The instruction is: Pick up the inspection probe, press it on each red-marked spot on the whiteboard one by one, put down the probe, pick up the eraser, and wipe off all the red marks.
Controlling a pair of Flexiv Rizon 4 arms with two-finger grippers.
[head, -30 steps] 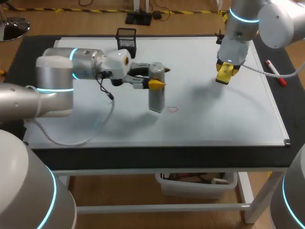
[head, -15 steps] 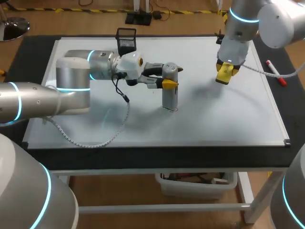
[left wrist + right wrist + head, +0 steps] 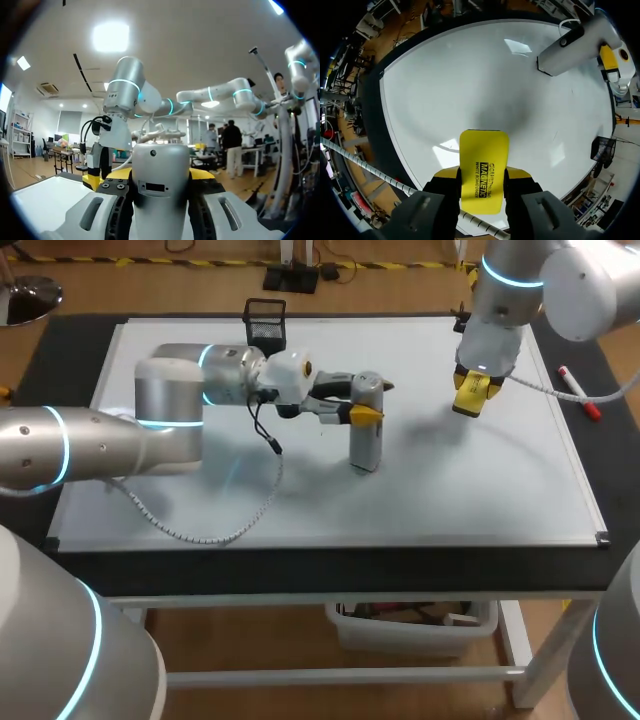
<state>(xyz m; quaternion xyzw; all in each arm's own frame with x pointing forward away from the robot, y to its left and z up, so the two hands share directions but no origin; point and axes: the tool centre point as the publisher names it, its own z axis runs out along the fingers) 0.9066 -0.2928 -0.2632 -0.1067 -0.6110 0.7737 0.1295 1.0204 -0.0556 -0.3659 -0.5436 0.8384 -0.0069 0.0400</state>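
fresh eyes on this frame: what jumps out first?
The silver probe stands upright near the middle of the whiteboard, clamped in the left gripper, with its lower end down at the board's surface. Over the board's far right part, the right gripper hangs above the surface with the yellow eraser held between its fingers.

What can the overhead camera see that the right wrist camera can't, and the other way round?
Only the head view shows the red marker pen lying beside the whiteboard. Only the right wrist view shows readable print on the yellow eraser, clamped in the right jaws. Both show the grey probe upright on the board in the left jaws, and the black mesh holder.
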